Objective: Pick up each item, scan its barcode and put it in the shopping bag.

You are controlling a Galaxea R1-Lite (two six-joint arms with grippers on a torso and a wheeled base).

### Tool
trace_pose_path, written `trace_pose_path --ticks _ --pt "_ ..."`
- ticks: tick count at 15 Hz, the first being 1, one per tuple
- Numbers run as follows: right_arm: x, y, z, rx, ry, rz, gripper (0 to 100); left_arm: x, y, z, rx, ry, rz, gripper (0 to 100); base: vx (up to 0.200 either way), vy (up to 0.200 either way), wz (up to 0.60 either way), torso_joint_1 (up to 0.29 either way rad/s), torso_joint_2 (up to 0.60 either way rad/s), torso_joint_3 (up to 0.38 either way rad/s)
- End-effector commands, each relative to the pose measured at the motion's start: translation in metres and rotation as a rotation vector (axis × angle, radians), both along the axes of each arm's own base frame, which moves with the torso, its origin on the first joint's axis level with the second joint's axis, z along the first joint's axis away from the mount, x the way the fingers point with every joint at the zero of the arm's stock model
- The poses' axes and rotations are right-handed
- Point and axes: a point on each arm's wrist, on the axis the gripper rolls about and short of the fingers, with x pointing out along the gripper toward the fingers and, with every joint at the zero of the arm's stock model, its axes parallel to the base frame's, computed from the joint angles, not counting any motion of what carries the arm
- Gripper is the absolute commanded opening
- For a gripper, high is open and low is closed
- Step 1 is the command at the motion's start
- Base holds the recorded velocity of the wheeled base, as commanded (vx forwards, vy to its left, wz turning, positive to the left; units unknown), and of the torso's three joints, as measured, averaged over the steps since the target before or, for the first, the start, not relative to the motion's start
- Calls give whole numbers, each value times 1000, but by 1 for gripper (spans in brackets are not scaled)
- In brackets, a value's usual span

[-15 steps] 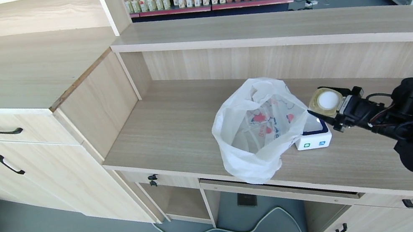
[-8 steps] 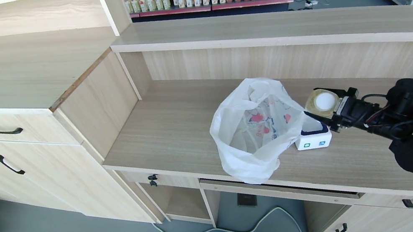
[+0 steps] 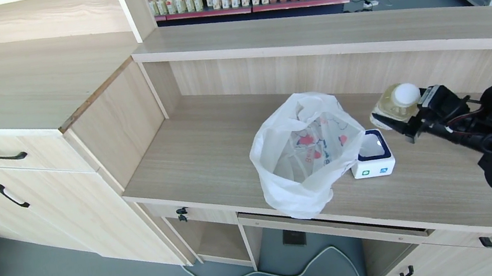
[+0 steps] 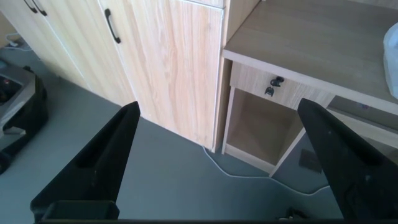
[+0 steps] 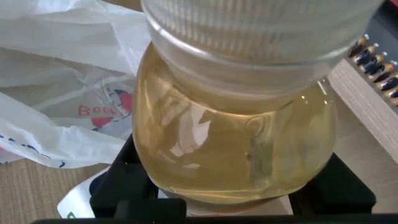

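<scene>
Right of centre, the right gripper [image 3: 406, 120] clamps a yellow-liquid bottle [image 3: 396, 101], cap up; the open shopping bag [image 3: 303, 158] sits to its lower left, the scanner [image 3: 373, 159] between them.

You have a light wooden counter [image 3: 207, 150] carrying the white plastic shopping bag [image 3: 302, 153], with a small white scanner [image 3: 374, 161] just beside it.

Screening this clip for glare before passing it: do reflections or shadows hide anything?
Right wrist view: bright highlights streak the bottle, nothing hidden. Head view: the scanner top mirrors light; even lighting, soft shadows on the counter. Left wrist view: the left gripper shows as a dark silhouette.
</scene>
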Motion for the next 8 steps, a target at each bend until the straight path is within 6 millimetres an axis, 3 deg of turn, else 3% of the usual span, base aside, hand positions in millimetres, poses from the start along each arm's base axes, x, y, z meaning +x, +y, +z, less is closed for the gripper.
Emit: trace_pose_path --ticks 1,3,7,8 --pt "-30 -20 73 103 -107 -93 0 0 0 0 0 -1 1 100 0 0 0 0 0 0" --pt "-58 -37 96 173 -47 -265 0 0 0 0 0 -1 0 100 0 0 0 0 0 0" --pt "-128 -59 86 460 137 -652 0 0 0 0 0 -1 0 100 0 0 0 0 0 0" --pt "-136 -59 82 497 162 -686 0 0 0 0 0 -1 1 100 0 0 0 0 0 0"
